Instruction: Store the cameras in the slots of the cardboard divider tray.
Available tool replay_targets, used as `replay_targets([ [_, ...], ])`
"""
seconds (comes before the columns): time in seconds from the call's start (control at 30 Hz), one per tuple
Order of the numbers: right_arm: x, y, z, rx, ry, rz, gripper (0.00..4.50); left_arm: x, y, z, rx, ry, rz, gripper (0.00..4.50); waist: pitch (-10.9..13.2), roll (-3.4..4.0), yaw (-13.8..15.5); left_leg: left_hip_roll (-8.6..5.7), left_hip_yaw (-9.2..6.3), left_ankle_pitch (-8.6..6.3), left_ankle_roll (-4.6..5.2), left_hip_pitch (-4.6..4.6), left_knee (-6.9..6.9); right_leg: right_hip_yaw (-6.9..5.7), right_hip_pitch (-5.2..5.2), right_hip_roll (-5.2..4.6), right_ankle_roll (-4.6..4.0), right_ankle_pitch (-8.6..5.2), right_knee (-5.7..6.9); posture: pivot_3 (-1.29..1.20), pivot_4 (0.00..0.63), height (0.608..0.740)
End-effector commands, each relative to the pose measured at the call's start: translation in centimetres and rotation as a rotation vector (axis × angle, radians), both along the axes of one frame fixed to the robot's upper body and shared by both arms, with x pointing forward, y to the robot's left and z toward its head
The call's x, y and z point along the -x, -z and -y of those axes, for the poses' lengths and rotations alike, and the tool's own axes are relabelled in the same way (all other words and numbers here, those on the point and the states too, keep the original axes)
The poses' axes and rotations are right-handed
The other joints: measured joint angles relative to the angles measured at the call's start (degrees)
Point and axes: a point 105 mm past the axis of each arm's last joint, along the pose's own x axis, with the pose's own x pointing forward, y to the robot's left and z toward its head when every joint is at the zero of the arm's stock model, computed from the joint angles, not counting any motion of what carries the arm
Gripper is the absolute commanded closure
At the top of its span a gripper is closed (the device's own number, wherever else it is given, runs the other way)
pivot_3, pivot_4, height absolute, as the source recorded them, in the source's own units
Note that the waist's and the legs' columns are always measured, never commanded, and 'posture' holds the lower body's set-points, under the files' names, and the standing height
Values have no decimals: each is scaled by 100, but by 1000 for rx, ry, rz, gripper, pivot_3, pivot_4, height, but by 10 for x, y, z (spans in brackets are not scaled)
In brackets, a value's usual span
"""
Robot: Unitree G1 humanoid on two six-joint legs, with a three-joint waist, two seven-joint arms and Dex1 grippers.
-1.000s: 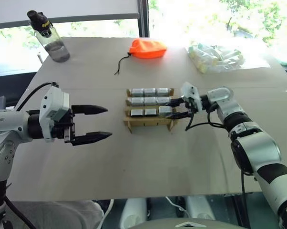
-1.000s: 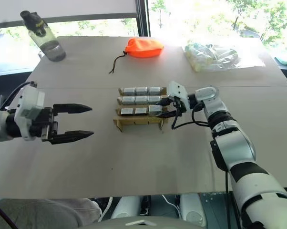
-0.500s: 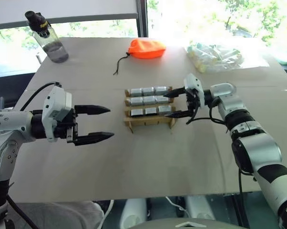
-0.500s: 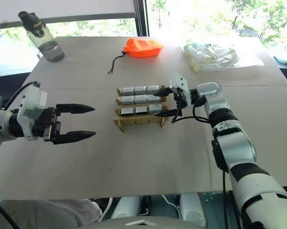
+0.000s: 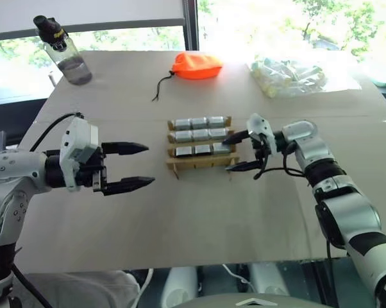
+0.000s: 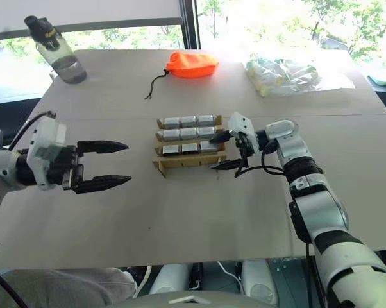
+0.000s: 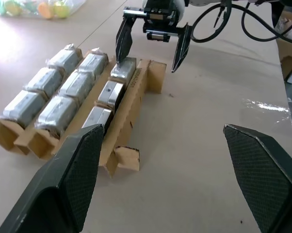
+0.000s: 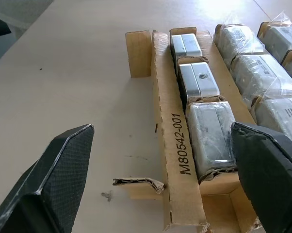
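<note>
The cardboard divider tray (image 5: pixel 200 166) stands mid-table, holding several silver-grey cameras (image 5: pixel 201 135) in three rows of three. The two far rows look wrapped in clear film (image 7: pixel 62 92). My right gripper (image 5: pixel 229 154) is open at the tray's right end, level, one finger by the near row's rightmost camera (image 8: pixel 212 138) and the other just in front of the tray's near slat (image 8: pixel 177 145). Nothing is gripped. My left gripper (image 5: pixel 147 165) hangs open and empty left of the tray, pointing toward it.
At the table's far side are a water bottle (image 5: pixel 63 50) on the left, an orange drawstring pouch (image 5: pixel 199 65) in the middle and a clear plastic bag of pale tubes (image 5: pixel 289 76) on the right. Bare tabletop (image 5: pixel 199 218) runs to the near edge.
My right gripper's fingers, narrow around the near row's rightmost camera a second ago, have spread wide and drawn slightly back; that camera stays in its slot. The left gripper has held still.
</note>
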Motion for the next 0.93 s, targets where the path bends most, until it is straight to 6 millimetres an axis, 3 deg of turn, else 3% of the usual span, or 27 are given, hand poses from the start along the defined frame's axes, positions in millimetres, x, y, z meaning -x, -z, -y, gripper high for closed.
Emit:
replay_targets([
  [0.03, 4, -19, 14, -72, 17, 21, 33, 3, 6, 6, 10, -44, 36, 355, 0, -1, 15, 0, -3, 0, 0, -5, 2, -3, 0, -3, 0, 0, -2, 0, 150, 740],
  [0.27, 42, -28, 79, -190, 231, -21, 33, 12, 33, 9, 171, -216, 18, 355, -1, 0, 92, -9, -27, -1, 1, -15, 2, -15, 7, -33, 1, 0, -10, 0, 150, 740],
  [0.43, 59, -2, 130, -127, 470, -63, 33, 3, 61, 22, 200, -345, 32, 355, -3, 0, 129, -10, -26, -1, 2, 15, 2, -11, 32, -28, 0, 0, -5, 0, 150, 740],
  [0.57, 72, 22, 156, -138, 688, -23, 33, 7, 86, 29, 144, -366, 22, 355, -6, -4, 128, -9, -25, -2, 6, 37, 2, -5, 52, -10, -1, -1, -7, 0, 150, 740],
  [0.7, 93, 40, 164, -148, 818, -16, 33, 17, 105, 31, 128, -389, 2, 355, -8, 1, 152, -1, -26, -8, 15, 38, 1, 4, 51, 1, -3, -2, -6, 0, 150, 740],
  [0.93, 110, 50, 164, -163, 887, -11, 33, 14, 104, 32, 149, -412, 30, 355, -14, -7, 175, -3, -18, -17, 35, 40, 9, -2, 52, -3, -1, -4, -8, 0, 150, 740],
])
